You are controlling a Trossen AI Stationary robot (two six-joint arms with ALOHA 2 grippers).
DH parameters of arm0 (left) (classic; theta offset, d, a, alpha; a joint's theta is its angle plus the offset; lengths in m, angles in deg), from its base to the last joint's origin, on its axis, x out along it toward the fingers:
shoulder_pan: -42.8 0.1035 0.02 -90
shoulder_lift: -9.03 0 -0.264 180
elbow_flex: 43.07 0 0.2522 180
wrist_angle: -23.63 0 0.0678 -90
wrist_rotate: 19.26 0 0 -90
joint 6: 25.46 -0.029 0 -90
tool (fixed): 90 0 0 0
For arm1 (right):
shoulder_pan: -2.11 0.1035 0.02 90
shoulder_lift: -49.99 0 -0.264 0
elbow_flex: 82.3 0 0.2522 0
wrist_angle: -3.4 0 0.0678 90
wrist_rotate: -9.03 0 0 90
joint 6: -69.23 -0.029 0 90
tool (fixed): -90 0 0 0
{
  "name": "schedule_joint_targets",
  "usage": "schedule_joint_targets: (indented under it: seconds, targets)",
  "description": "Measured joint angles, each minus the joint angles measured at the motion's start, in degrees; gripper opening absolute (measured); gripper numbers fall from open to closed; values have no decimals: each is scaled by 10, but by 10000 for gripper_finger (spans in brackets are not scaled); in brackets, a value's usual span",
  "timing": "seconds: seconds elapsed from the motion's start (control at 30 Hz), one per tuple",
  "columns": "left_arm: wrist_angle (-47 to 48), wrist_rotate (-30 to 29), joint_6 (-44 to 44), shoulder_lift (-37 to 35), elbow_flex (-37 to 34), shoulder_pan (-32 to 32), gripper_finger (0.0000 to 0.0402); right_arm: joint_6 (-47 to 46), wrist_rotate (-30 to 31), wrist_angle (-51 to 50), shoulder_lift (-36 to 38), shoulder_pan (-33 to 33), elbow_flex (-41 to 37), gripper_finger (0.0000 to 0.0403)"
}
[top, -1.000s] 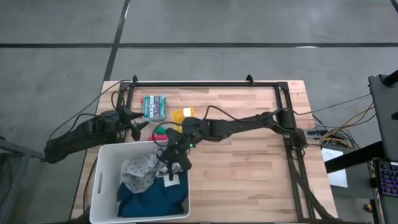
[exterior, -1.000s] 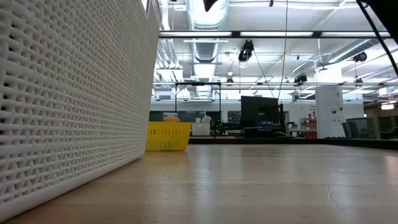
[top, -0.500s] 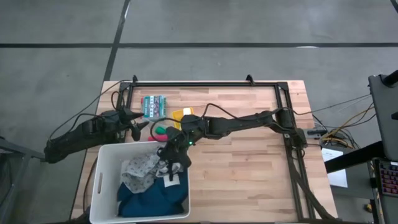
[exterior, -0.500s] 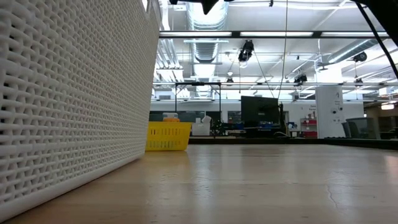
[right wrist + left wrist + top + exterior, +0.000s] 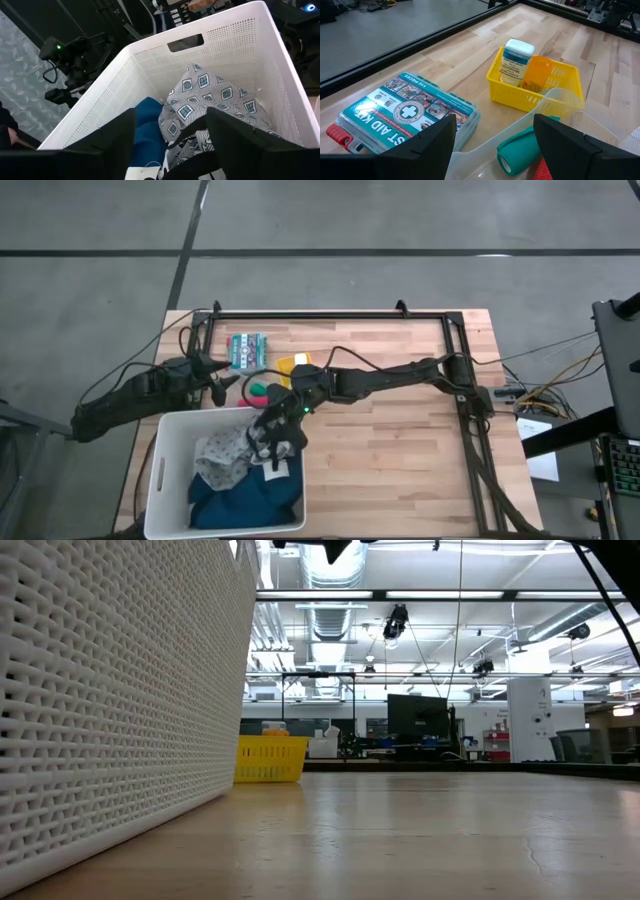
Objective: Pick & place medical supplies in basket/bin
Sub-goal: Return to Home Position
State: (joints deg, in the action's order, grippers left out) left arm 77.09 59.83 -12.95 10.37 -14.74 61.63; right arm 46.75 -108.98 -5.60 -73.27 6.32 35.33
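The white bin (image 5: 165,480) stands at the table's near left corner. A grey patterned cloth (image 5: 215,100) and a blue garment (image 5: 147,125) lie inside it. My right gripper (image 5: 170,145) hangs open over the bin's far right corner (image 5: 272,445), pointing nearly level over the cloth, with nothing between its fingers. My left gripper (image 5: 495,145) is open just beyond the bin's far wall (image 5: 228,383). A green roll (image 5: 520,147) in a clear tray lies below its fingers. A small yellow basket (image 5: 535,82) holds a white bottle (image 5: 516,62) and an orange one (image 5: 540,72).
A teal first-aid kit (image 5: 247,350) lies at the far left, beside the yellow basket (image 5: 294,364). A green and red item (image 5: 258,390) sits between them and the bin. A black frame rail (image 5: 330,314) runs along the far edge. Bare wood (image 5: 400,450) stretches to the bin's right.
My right gripper has opened above the far right corner of the bin, staying almost where it was. The cloth and the garment in the bin lie as before.
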Motion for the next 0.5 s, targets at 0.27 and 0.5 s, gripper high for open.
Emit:
schedule_joint_targets:
  seconds: [0.27, 0.5]
  targets:
    - [0, 0, 0, 0, 0, 0, 271, 2, 0, -1, 0, 0, 0, 263]
    - [0, 0, 0, 0, 0, 0, 271, 5, -3, -1, 7, 0, -2, 261]
